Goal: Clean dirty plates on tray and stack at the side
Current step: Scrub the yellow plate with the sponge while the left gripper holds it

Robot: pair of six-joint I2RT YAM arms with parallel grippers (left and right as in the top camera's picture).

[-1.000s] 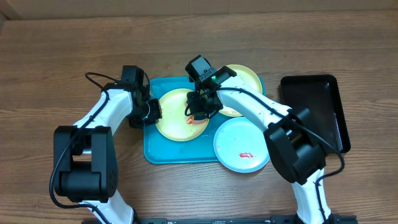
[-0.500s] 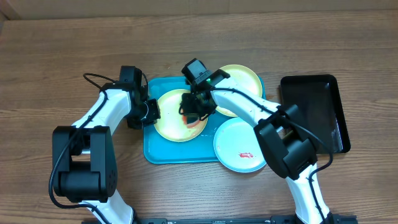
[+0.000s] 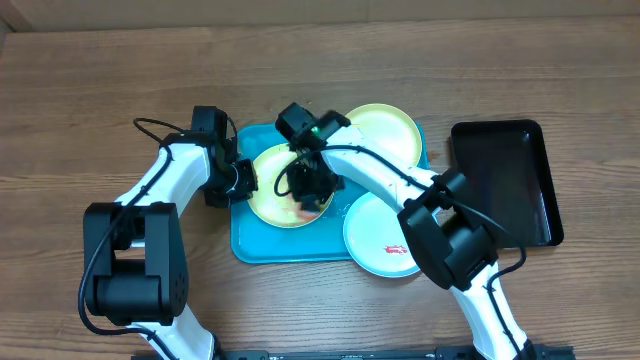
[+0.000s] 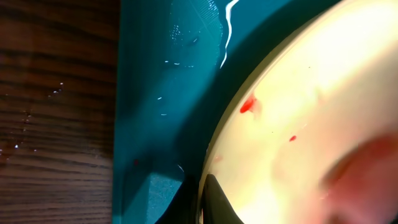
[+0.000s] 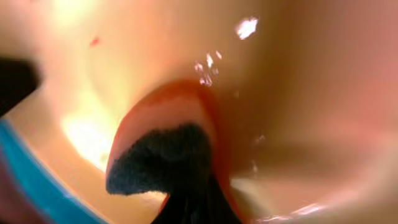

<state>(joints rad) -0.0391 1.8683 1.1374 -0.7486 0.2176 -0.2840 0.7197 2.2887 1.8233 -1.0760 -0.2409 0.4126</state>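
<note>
A pale yellow-green dirty plate (image 3: 268, 198) lies on the left of the turquoise tray (image 3: 258, 246). My left gripper (image 3: 243, 181) is shut on its left rim, and the left wrist view shows that rim (image 4: 214, 155) pinched between the dark fingers (image 4: 216, 202), with small red spots on the plate. My right gripper (image 3: 313, 193) is over the same plate, shut on a red-edged sponge (image 5: 163, 157) with a dark pad, pressed onto the plate (image 5: 298, 93). A second yellow-green plate (image 3: 392, 128) sits at the tray's far right corner. A light-blue plate (image 3: 375, 232) with a red smear overlaps the tray's right edge.
A glossy black tray (image 3: 505, 180) lies on the wooden table (image 3: 100, 100) to the right of the turquoise tray. Both arms reach in from the near edge, and the right arm crosses above the blue plate.
My right gripper has slid the sponge nearer and a little left across the yellow-green plate, from its right side towards its near edge. The left gripper has kept its hold.
</note>
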